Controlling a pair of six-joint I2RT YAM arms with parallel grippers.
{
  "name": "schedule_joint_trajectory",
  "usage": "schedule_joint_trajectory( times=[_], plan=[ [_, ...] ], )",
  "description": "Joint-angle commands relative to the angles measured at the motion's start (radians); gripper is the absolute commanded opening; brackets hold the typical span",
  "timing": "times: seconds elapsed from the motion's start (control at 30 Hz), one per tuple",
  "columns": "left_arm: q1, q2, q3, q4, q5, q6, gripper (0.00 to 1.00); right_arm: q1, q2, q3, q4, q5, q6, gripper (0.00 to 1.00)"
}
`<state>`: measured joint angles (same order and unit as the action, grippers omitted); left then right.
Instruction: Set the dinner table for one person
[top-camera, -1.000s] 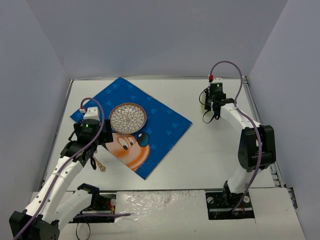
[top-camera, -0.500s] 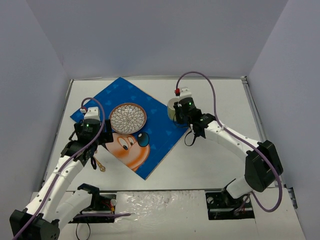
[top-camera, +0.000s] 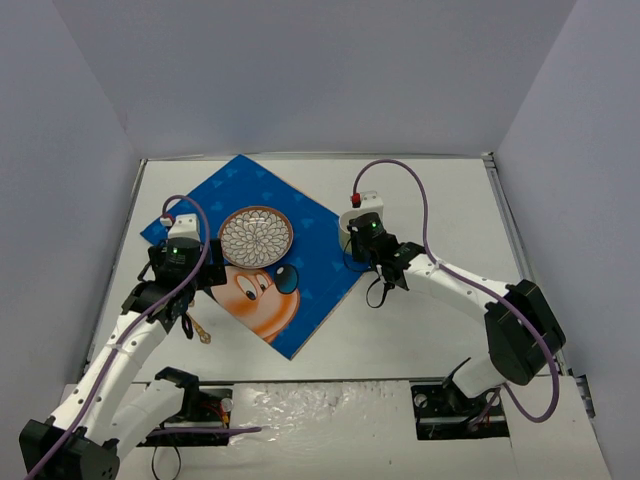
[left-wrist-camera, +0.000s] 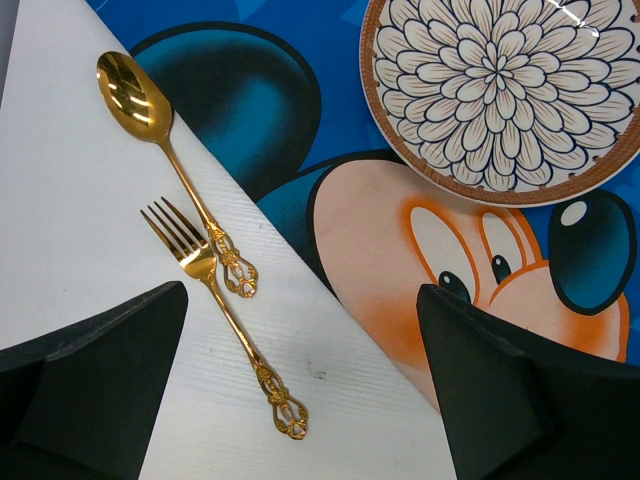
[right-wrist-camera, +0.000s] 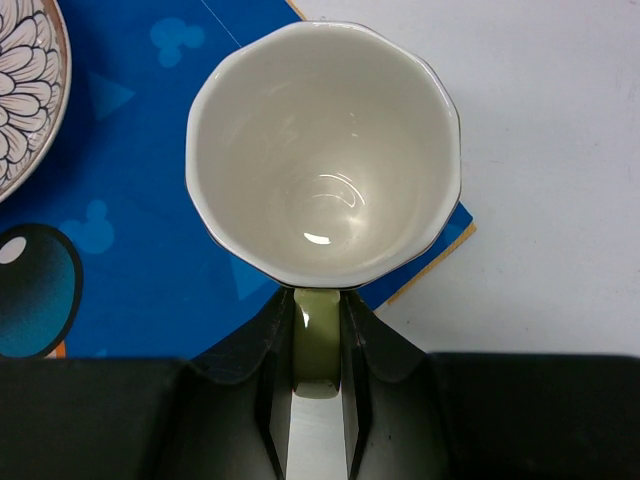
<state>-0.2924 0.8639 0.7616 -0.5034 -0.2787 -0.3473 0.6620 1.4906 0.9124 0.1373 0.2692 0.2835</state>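
**White tabletop, blue mat, one cup clamped at the corner**

Grey-lilac walls close in three sides of the dinner table (top-camera: 400, 340), a large flat white rectangular tabletop with a thin metal edge, which fills the floor of the overhead view. A blue cartoon-mouse placemat (top-camera: 320, 250) lies on its left half, turned like a diamond.

At the far left, the left gripper (left-wrist-camera: 300, 340) hangs above the mat's lower-left edge with its jaws spread wide and nothing between them. Below it, on the bare white surface, a gold metal spoon (left-wrist-camera: 165, 130) with an ornate handle lies along the edge of the mat. A matching gold fork (left-wrist-camera: 215, 290) lies just beside the spoon on the side away from the mat and roughly parallel to it. Its tines sit next to the spoon's handle, and its own handle reaches further down.

Further right, a round ceramic plate (top-camera: 256, 236) rests on the placemat above the mouse's face. It has a brown rim and a dark-lined petal pattern.

At the mat's right corner, the right gripper (right-wrist-camera: 318, 310) is clenched on the pale green handle of a cream-lined ceramic mug (right-wrist-camera: 320, 150). The mug is upright with its mouth open to the wrist camera and nothing inside. Most of it is over the blue corner, and part of its rim reaches out over the white tabletop. From straight above I cannot tell whether its base touches the mat or is held just clear of it.
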Motion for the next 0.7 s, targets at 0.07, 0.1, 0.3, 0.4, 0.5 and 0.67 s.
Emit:
schedule_joint_trajectory(
  times=[0.07,0.1,0.3,0.4,0.5,0.67],
  plan=[
    [0.009,0.0,0.027,0.046,-0.014,-0.014,0.97,0.007,-0.026,0.002,0.213,0.09,0.036,0.0],
    [0.009,0.0,0.028,0.046,-0.013,-0.015,0.97,0.007,-0.024,0.0,0.219,0.091,0.036,0.0],
    [0.007,-0.004,0.026,0.045,-0.011,-0.016,0.97,0.007,-0.011,-0.012,0.254,0.097,0.047,0.0],
    [0.007,-0.005,0.027,0.048,-0.011,-0.016,0.97,0.007,0.003,-0.015,0.268,0.102,0.051,0.0],
    [0.007,-0.006,0.027,0.048,-0.011,-0.016,0.97,0.005,0.009,-0.021,0.285,0.106,0.052,0.0],
    [0.007,-0.006,0.026,0.047,-0.01,-0.016,0.97,0.006,0.039,-0.046,0.303,0.102,0.06,0.0]
  ],
)
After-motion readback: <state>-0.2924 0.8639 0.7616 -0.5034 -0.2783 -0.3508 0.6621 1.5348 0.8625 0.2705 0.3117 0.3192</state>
